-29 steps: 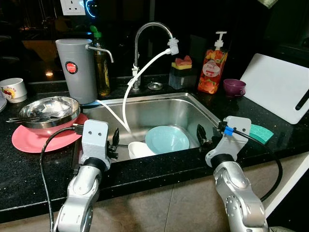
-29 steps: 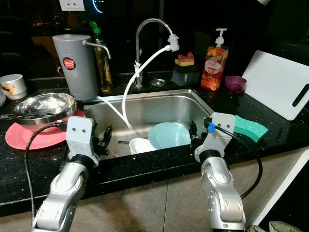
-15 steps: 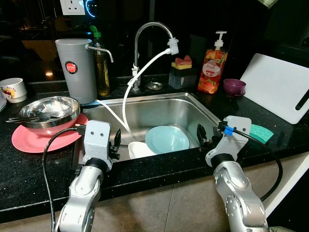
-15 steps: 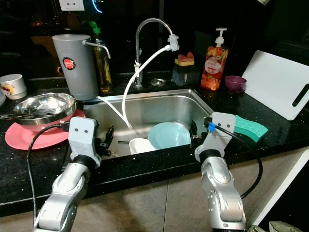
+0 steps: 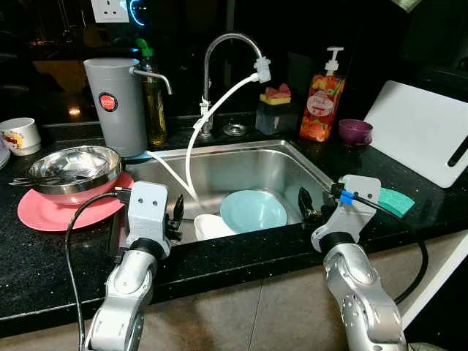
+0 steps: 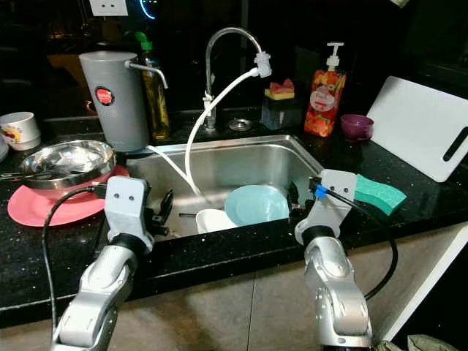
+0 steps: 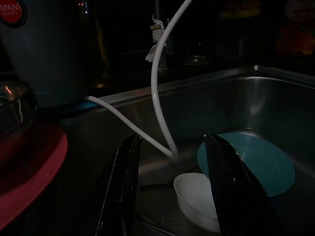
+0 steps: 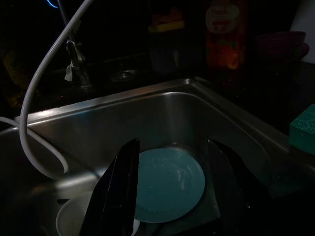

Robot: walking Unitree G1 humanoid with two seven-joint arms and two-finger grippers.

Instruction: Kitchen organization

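The robot stood at the stainless steel sink [image 5: 285, 162] set into the black speckled surface [image 5: 44, 252], both arms raised to its near edge. The left gripper [image 7: 172, 189] hung over the left part of the basin with its jaws spread wide and empty, and the right gripper [image 8: 172, 189] hovered at the right rim, jaws likewise wide apart and holding nothing. Down in the basin lay a round pale blue plate [image 5: 253, 210], and touching its left edge sat a small white bowl [image 5: 213, 226]; a thin white hose [image 5: 196, 139] drooped from the curved chrome tap [image 5: 219, 51] to the sink floor just behind the bowl.

It looked to me like a pause before the reach, with the dishes in the sink as the target and nothing grasped yet. The next move would seem to call for lowering one gripper into the basin, the left toward the bowl's rim or the right toward the plate's edge, while keeping clear of the hose.
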